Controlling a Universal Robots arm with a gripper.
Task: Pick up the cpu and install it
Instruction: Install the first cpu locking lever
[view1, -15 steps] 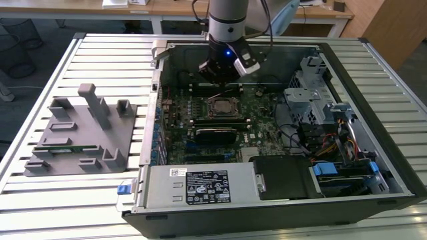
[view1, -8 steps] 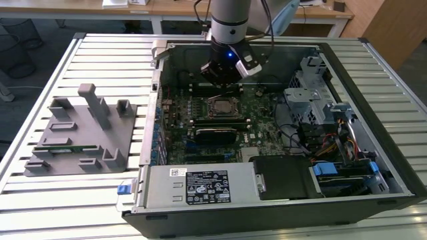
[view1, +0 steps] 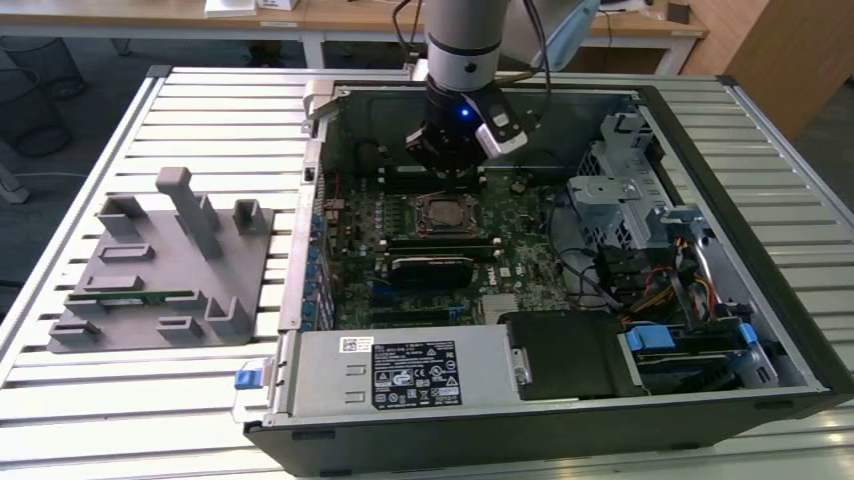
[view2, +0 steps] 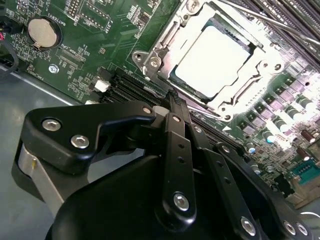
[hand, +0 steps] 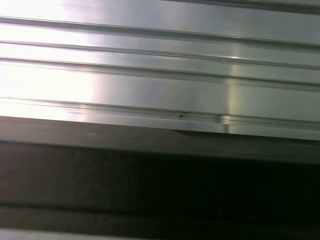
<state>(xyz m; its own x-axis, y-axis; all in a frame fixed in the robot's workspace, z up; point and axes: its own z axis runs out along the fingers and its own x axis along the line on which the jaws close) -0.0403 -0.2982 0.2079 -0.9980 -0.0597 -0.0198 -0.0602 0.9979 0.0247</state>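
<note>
Resting in the motherboard socket (view2: 210, 60), the cpu (view2: 212, 57) appears seated. The end effector (view1: 451, 170) hangs at its twelve o'clock, fingers together and empty. Dipping here could knock the socket's metal frame (view2: 155, 62).

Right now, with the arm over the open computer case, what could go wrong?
The silvery square cpu already lies in the metal-framed socket; if it sits slightly skewed, pressing could bend contacts. The black gripper hangs close above the green motherboard, so a sideways move might clip the memory slots beside the socket.
</note>
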